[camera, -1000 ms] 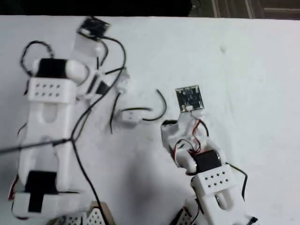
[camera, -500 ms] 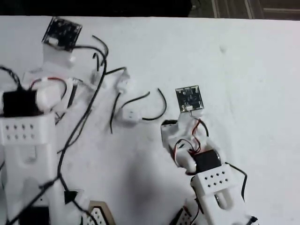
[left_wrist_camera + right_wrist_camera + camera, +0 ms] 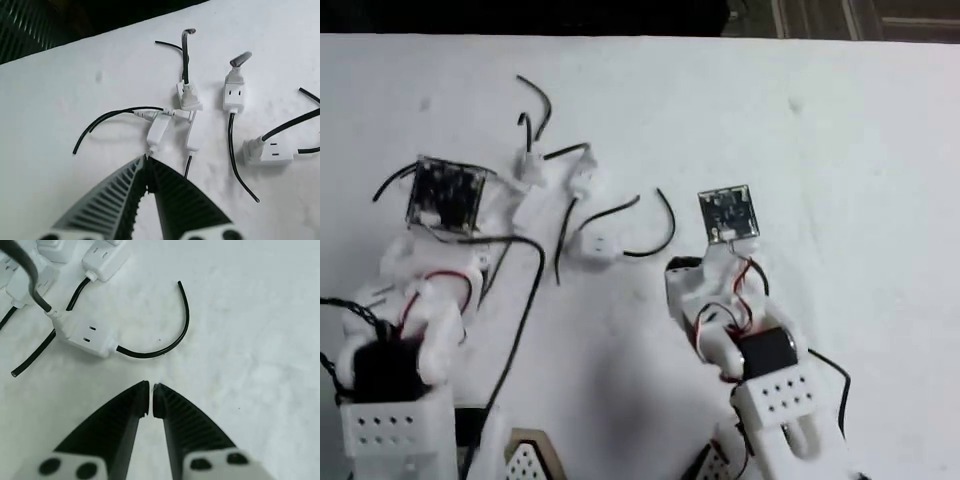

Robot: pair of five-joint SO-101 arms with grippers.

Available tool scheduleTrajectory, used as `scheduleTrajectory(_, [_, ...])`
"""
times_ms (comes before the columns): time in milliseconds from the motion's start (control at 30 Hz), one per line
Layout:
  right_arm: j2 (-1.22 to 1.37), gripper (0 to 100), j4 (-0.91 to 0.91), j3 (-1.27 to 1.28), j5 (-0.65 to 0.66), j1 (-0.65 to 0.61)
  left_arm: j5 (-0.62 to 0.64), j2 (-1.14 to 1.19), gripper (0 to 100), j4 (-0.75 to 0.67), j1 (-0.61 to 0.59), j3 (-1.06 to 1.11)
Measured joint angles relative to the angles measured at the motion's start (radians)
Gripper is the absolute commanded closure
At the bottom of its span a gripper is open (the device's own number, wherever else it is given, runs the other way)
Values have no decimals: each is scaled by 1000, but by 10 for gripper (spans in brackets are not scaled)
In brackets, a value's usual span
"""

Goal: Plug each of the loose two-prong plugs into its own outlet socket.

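Two white sockets, each with a plug in it, lie side by side on the white table, just ahead of my left gripper [image 3: 147, 169], which is shut and holds nothing. Beyond them lie a white piece on a black cord [image 3: 189, 95] and a two-slot socket [image 3: 235, 96]. Another socket [image 3: 271, 153] with a plug in one end lies off to one side; it is the socket [image 3: 84, 336] ahead of my right gripper [image 3: 150, 399], which is shut and empty. In the high view the cluster [image 3: 582, 182] sits between the left arm [image 3: 420, 290] and the right arm [image 3: 740, 330].
Short black cord ends [image 3: 535, 100] curl around the cluster, and one curved cord [image 3: 172, 342] lies close in front of the right fingertips. A thick black cable [image 3: 520, 300] runs beside the left arm. The table's far edge [image 3: 640, 36] meets a dark background.
The left arm has pulled back from the far left of the table toward the near edge, and now points at the two sockets with plugs in them. The right arm has barely moved.
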Motion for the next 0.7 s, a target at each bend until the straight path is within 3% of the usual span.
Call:
scheduleTrajectory(233, [-311, 981, 164, 29, 0, 0, 72, -226, 978, -57, 0, 232])
scheduleTrajectory(467, [-626, 981, 173, 183, 69, -3, 106, -543, 978, -80, 55, 479])
scheduleTrajectory(700, [-649, 981, 173, 226, 84, -54, 106, -643, 977, -80, 91, 588])
